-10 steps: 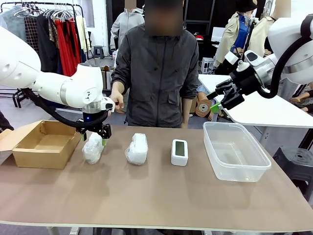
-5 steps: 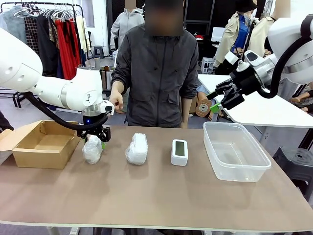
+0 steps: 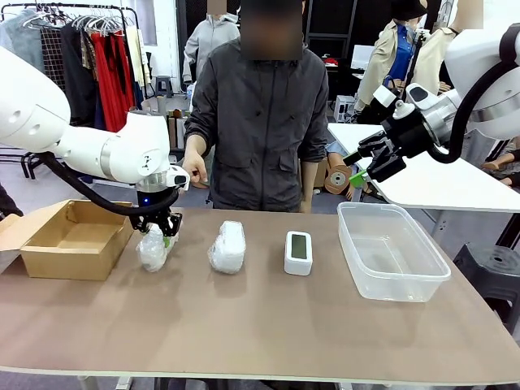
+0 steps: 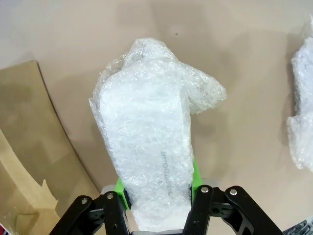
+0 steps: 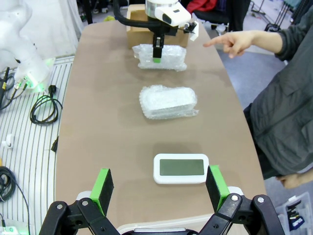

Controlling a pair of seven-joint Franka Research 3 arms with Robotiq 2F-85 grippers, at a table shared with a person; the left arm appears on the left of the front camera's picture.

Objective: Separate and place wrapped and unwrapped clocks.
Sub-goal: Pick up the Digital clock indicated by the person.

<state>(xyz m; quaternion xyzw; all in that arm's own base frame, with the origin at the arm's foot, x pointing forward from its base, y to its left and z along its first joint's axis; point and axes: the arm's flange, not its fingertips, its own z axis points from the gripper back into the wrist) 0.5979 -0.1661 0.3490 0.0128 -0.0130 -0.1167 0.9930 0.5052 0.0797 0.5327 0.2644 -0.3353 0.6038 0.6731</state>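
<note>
Bright, even indoor light falls from above, diffuse, with no hard beams. On the brown surface [image 3: 260,325] shadows are soft and short: a faint one beside the bare clock [image 3: 298,253], a paler one under the clear tub [image 3: 392,284]. In the left wrist view the wrapped clock [image 4: 146,142] glows almost washed-out white, its bubble film catching small glints, and shades the surface toward the cardboard box [image 4: 24,147]. The left hand [image 4: 157,185] reads dark but sharp. The right wrist view bows the surface's edges; the right hand [image 5: 158,176] has crisp green pads [image 5: 102,186].

Brown tabletop [image 3: 244,325], clothes rack [image 3: 97,57] of hung garments far left, white table [image 3: 439,183] right, ribbed pale floor [image 5: 34,147]
</note>
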